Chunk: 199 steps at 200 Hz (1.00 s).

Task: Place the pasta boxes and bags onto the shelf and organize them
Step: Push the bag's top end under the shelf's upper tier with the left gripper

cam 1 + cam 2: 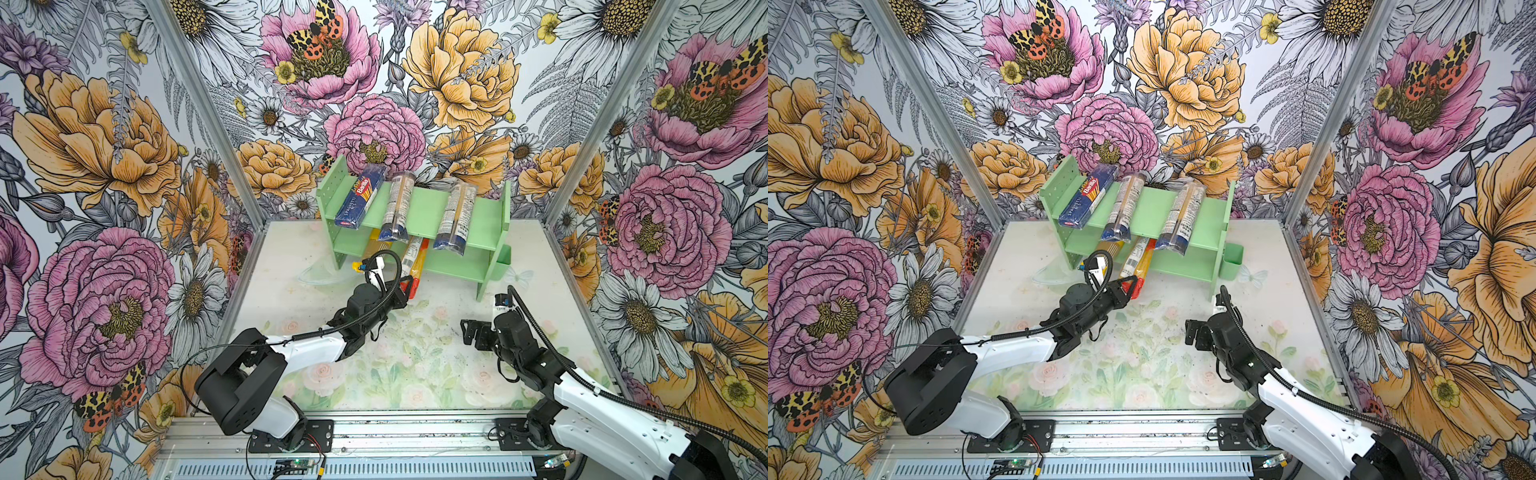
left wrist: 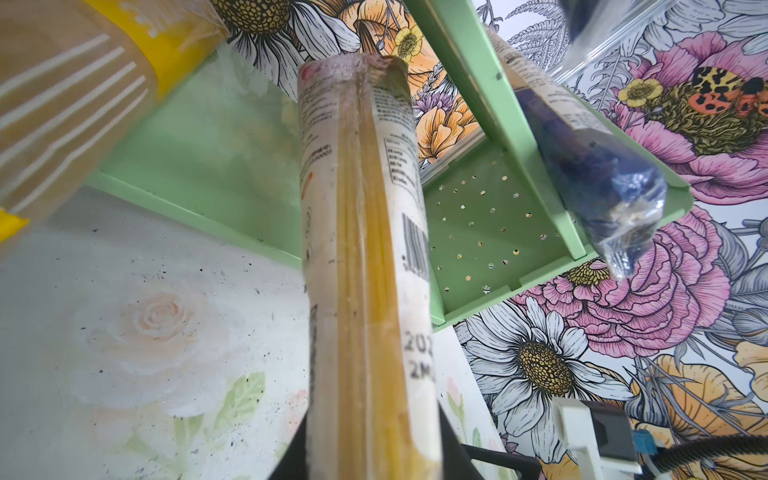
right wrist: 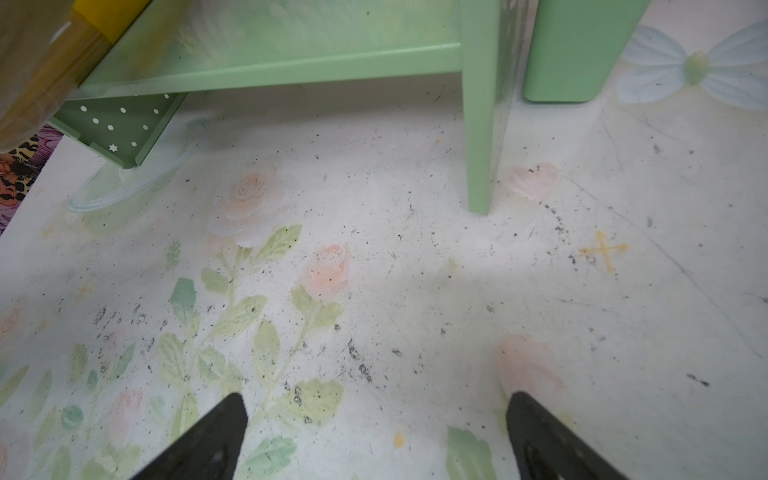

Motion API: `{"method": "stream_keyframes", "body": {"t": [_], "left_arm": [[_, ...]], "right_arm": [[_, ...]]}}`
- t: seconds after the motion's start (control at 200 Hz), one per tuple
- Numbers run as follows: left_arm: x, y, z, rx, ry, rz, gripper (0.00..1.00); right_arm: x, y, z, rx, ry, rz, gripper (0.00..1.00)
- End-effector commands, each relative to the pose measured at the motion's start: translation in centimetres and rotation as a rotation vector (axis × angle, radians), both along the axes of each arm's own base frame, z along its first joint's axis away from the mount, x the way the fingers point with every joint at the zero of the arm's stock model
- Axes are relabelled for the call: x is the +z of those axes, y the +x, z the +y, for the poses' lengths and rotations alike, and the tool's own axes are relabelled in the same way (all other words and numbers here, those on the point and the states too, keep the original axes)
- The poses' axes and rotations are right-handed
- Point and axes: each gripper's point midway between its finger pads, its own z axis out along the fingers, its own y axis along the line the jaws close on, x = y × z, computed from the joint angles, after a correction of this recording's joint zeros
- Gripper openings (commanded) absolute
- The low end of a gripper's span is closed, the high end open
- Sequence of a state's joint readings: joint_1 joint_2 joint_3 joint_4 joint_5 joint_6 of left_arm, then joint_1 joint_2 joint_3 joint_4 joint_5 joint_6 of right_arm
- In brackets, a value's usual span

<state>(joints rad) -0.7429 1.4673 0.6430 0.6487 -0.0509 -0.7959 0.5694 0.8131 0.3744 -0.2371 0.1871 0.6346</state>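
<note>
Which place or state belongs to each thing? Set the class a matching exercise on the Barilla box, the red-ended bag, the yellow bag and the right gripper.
Things:
1 Barilla box
2 red-ended bag
3 yellow bag
4 right gripper

Places or states:
A open above the table
B left end of the shelf, top tier
C clamped in the left gripper
D lying ungripped on the lower tier

Pairs: 1-B, 2-C, 3-D, 4-A

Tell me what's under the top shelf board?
A yellow bag and a red-ended clear bag poke out from the lower board. Their back ends hide under the top board.
</note>
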Motion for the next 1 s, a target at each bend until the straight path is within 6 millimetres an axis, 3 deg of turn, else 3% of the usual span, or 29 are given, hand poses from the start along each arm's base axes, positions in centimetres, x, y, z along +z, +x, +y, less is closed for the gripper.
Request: {"method": "stream_keyframes", "body": {"t": [0.0,0.991], "left_arm": [[9.1,-0.2,0.1,-0.021,-0.223,-0.232,0.00],[9.0,2.7,-1.2,0.003,-0.255,-0.195,0.00]], "right_arm": [[-0.2,-0.2,-0.5,-0.012,-0.011,0.001,0.99],[-0.2,-0.2,-0.4,-0.003,-0.009,0.008,1.00]]}}
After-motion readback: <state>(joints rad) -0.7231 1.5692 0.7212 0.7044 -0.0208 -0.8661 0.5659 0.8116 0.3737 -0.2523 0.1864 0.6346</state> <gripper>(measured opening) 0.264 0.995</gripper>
